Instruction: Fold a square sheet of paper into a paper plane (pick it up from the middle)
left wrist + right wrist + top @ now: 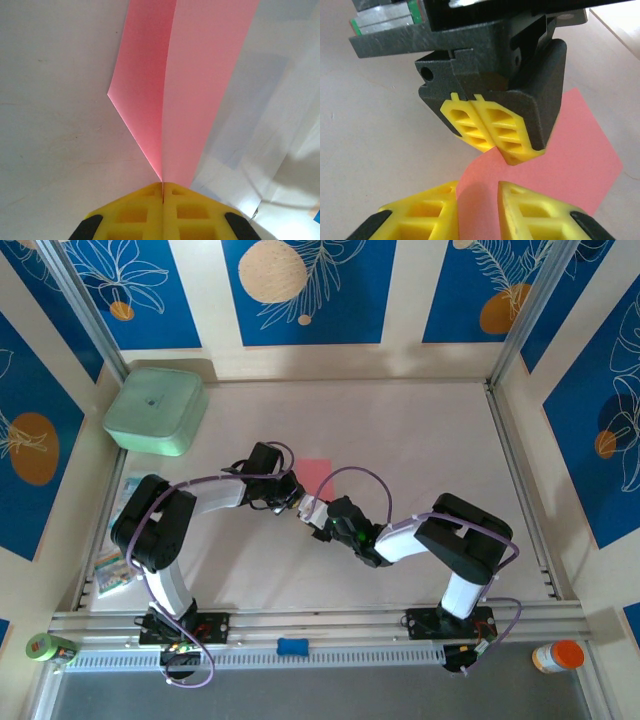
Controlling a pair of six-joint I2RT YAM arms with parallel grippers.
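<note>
Clamping pink sheet (200, 75): left end effector (162, 186) | right end effector (477, 192) parted around it

I'm seeing the square sheet of paper (318, 474) lying mid-way across the table (430, 450), its near end sitting between the left gripper (162, 186) and the right gripper (477, 187). The box (155, 410) is sitting far left, and the packets (118, 540) are lying near left.

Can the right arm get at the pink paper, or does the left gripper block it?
Probably yes: the open right gripper has an edge of the pink paper between its fingers; the left gripper pinches it beyond.
</note>
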